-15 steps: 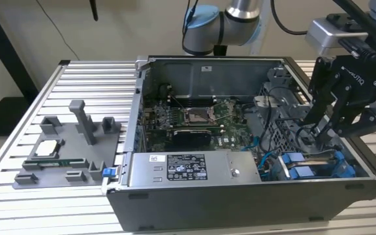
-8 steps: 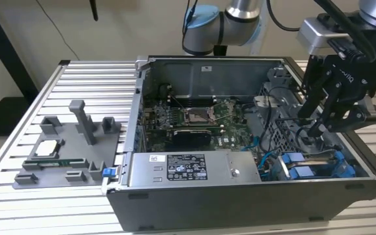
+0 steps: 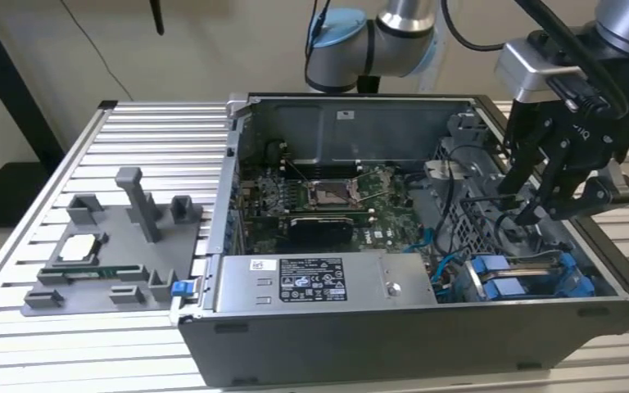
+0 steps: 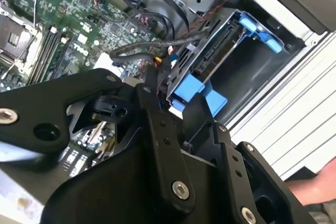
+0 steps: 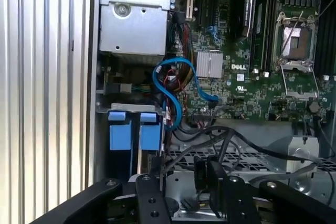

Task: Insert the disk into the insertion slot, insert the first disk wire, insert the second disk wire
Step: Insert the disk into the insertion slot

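Slatted aluminium forms the counter [image 3: 63, 360], with pale walls behind it. An open computer case [image 3: 402, 340] lies on the counter toward the exterior view's right edge. A grey fixture tray [image 3: 112, 250] sits beside the case, toward the counter's opposite edge. Inside the case are the green motherboard [image 3: 331, 192] and a grey power supply [image 3: 314, 282] along the near wall.

The disk [image 3: 511, 285] stands on edge in the insertion slot [image 4: 249, 74], at the case's near corner on the exterior view's right. Its blue carrier tabs [image 5: 134, 129] stick up, and the slot walls hide much of its body.

The arm [image 3: 402, 29], cut off at the frame's top, hangs the end effector [image 3: 536, 214] over that side of the case, just above the disk and among black cables [image 5: 231, 140]. A black plug [image 5: 206, 174] lies close to it. The dark linkages crowd together there, but the end effector is released, not grasping that plug. A blue cable [image 5: 168, 90] loops near the disk. A blurred part of a person's hand [image 4: 315, 187] is cut off at the frame's corner in the second wrist view.
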